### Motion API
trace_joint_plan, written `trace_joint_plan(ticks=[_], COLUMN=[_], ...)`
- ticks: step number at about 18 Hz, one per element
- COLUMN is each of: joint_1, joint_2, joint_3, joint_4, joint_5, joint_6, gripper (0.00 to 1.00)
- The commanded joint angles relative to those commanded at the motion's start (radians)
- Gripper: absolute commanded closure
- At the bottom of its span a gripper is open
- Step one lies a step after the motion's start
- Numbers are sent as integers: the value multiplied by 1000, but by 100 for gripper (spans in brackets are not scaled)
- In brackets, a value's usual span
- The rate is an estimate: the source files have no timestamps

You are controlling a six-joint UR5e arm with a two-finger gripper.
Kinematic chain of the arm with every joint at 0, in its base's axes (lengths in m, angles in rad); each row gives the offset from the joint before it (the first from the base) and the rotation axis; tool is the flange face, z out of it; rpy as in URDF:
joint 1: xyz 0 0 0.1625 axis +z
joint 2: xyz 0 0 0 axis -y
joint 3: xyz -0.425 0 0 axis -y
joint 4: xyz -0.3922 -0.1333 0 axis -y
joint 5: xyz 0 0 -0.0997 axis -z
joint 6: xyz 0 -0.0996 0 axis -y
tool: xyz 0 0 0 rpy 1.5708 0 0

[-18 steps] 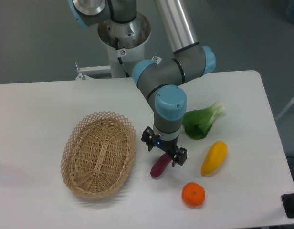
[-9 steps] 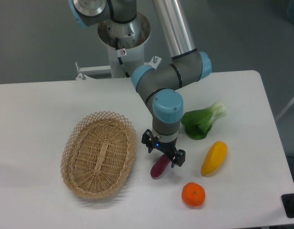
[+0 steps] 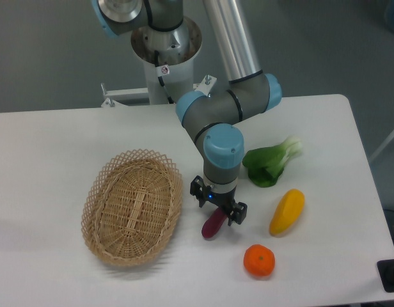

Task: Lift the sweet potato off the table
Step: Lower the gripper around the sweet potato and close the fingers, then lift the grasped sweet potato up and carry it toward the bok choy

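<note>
Gripper [image 3: 218, 212]: directly over the sweet potato's upper end; jaws apart, one finger on each side of the tuber, not clamped; sits slightly lower than 1.0 s ago
Sweet potato [image 3: 213, 225]: lies on the table [image 3: 50, 147], just right of the wicker basket [image 3: 132, 206]; position unchanged
Arm: elbow has shifted left since the earlier frame
Neighbours: yellow fruit [image 3: 286, 211] and orange [image 3: 258, 261] to the right, greens [image 3: 272, 164] behind; none moved
</note>
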Motion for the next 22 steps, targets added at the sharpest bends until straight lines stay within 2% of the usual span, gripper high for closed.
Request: trace_joint_plan(ticks=[3,5,9,11,16,20,22], joint_1=[0,0,0,0,3,9,14], joint_2=[0,-2,-2,0,23,78,106], joint_3=[3,5,6,8,29,61,89], joint_4=[-2,-2,-2,-2,-3,-35,-90], joint_5=[2,3,8,8,6,9,8], joint_6=[5,5,5,6,21,55,66], gripper=[55,60,64,69,70,70,70])
